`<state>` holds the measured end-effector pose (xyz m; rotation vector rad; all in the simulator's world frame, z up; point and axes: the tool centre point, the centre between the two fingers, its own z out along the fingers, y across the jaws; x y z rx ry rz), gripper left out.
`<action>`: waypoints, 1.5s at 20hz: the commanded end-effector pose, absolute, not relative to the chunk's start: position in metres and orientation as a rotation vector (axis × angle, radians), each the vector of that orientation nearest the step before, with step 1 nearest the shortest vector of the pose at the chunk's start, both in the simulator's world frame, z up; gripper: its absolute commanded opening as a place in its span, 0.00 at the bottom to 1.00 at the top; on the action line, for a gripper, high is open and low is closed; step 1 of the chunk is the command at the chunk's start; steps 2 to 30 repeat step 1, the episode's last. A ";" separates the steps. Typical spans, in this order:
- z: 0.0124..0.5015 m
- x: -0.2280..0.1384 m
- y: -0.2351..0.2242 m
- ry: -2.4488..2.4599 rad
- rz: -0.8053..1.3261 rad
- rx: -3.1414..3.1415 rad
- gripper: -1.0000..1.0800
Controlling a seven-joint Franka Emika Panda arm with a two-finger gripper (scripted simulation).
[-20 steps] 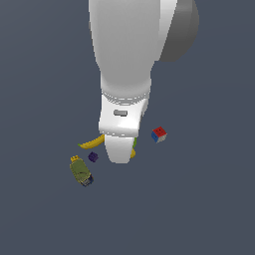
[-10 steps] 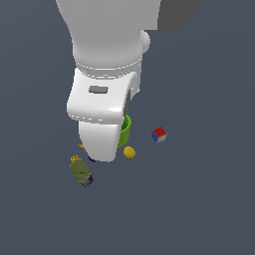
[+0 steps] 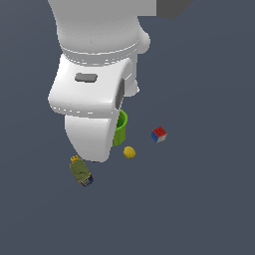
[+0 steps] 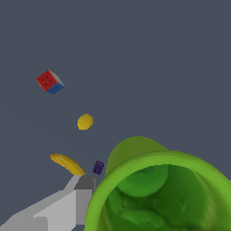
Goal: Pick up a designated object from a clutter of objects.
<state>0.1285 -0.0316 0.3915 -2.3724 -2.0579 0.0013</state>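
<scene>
The bright green cup [image 3: 121, 127] hangs above the floor, half hidden behind the arm's white hand [image 3: 92, 107] in the exterior view. In the wrist view the green cup [image 4: 158, 189] fills the near corner, its hollow mouth facing the camera. My gripper [image 4: 101, 194] is shut on its wall, with one grey finger [image 4: 83, 187] pressed against the outside of the rim. The other finger is hidden by the cup. The rest of the clutter lies below on the floor.
A yellow ball [image 3: 129, 152] and a red-white-blue cube [image 3: 159, 134] lie toward the exterior view's right. An olive bottle with a yellow cap [image 3: 80, 171] lies at the left. The wrist view also shows a banana [image 4: 67, 164] and a tiny purple block [image 4: 98, 167].
The arm has risen toward the exterior camera and the green cup has come up with it. The banana and purple block are now hidden behind the hand in that view.
</scene>
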 end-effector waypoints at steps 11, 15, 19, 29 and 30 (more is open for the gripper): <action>0.393 0.129 -0.032 -2.059 0.000 -2.373 0.00; 0.393 0.129 -0.032 -2.059 0.000 -2.373 0.00; 0.393 0.129 -0.032 -2.059 0.000 -2.373 0.00; 0.393 0.129 -0.032 -2.059 0.000 -2.373 0.00; 0.393 0.129 -0.032 -2.059 0.000 -2.373 0.00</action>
